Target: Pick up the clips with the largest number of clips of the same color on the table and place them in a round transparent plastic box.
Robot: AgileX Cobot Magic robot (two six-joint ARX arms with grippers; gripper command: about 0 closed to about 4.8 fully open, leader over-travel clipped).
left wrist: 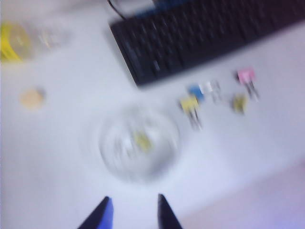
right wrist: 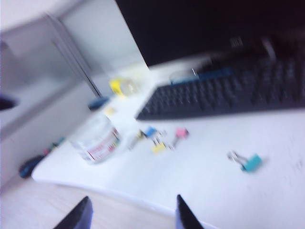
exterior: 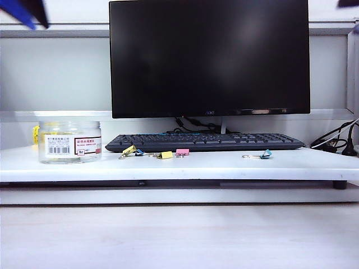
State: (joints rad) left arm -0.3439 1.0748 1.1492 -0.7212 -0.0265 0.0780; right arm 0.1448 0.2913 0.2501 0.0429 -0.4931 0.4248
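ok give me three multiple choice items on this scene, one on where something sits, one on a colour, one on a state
1. Where does the round transparent plastic box stand in the exterior view?
A. left of the keyboard
B. on the keyboard
C. right of the teal clip

2. What colour is the clip right of the two yellow clips?
A. green
B. pink
C. orange

3. How is the left gripper, high above the box?
A. shut on a clip
B. shut on the box
C. open, holding nothing

Key: 1 A, the box is at the shelf's left end. 2 B, it shows pink. 3 C, its fingers stand apart with nothing between. The right gripper is likewise open.
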